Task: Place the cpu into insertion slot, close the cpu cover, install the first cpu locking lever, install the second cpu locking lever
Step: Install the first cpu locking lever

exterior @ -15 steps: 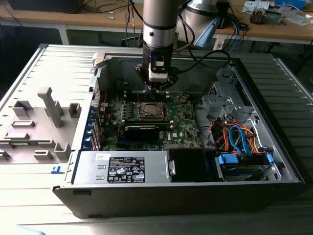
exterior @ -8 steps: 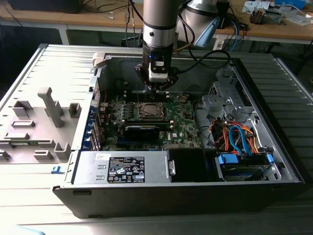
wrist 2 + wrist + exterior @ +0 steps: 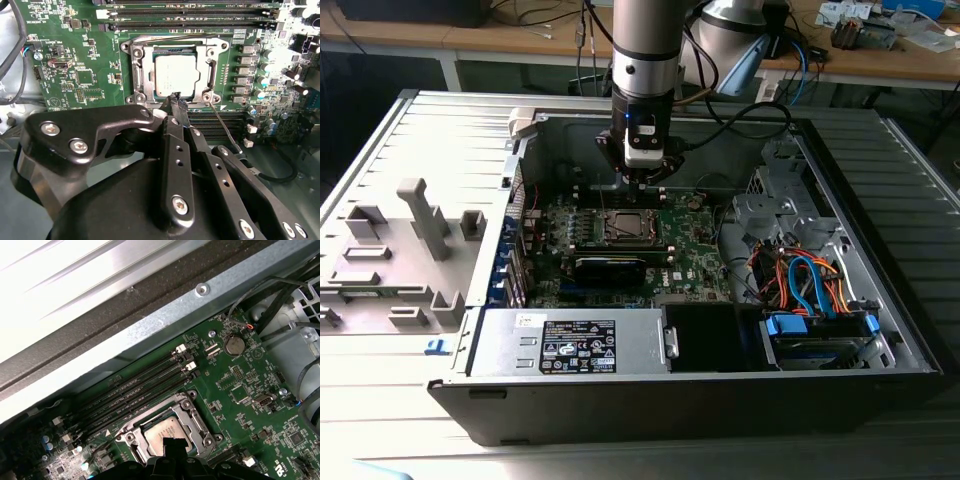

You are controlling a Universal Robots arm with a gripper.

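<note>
Down inside the open computer case [image 3: 670, 405], the gripper [image 3: 176, 99] hangs, fingertips pressed together, above the insertion slot; the cpu [image 3: 175, 75] lies seated under the flat cpu cover [image 3: 142, 75].

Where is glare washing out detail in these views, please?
In the first wrist view, the ribbed silver metal panel is blown out white; in the second wrist view, the small silvery-grey square cpu shines and the silver cylindrical capacitors glare; in the exterior view, the pale grey ribbed table is brightest at the exterior view's left.
</note>
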